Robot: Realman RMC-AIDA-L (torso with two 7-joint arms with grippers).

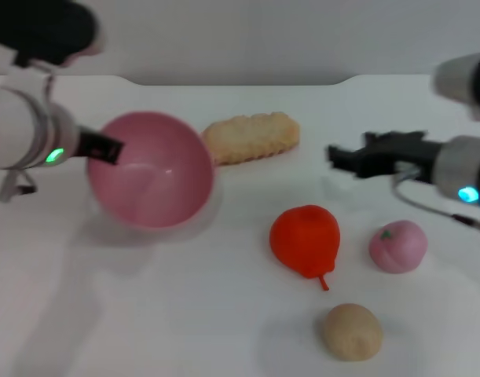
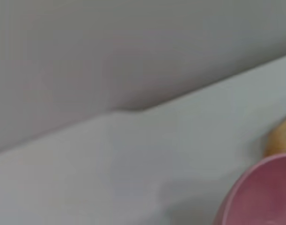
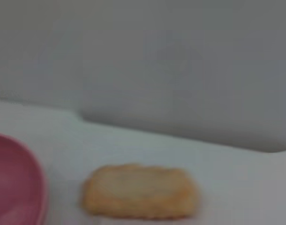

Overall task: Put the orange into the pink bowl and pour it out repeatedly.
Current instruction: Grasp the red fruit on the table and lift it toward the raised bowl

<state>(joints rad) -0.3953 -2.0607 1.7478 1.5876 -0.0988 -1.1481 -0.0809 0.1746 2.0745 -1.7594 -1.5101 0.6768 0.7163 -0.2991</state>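
Observation:
The pink bowl (image 1: 153,177) is held off the table at the left, tilted with its empty inside facing right and forward. My left gripper (image 1: 98,147) is shut on its left rim. The bowl's rim also shows in the left wrist view (image 2: 264,197) and the right wrist view (image 3: 11,183). The orange (image 1: 305,238), red-orange with a small stem, lies on the white table right of the bowl, apart from it. My right gripper (image 1: 342,157) hovers empty behind and to the right of the orange.
A long beige biscuit-like bread (image 1: 251,136) lies right of the bowl and also shows in the right wrist view (image 3: 140,191). A pink peach ball (image 1: 397,246) lies right of the orange. A beige bun (image 1: 351,331) lies in front of it.

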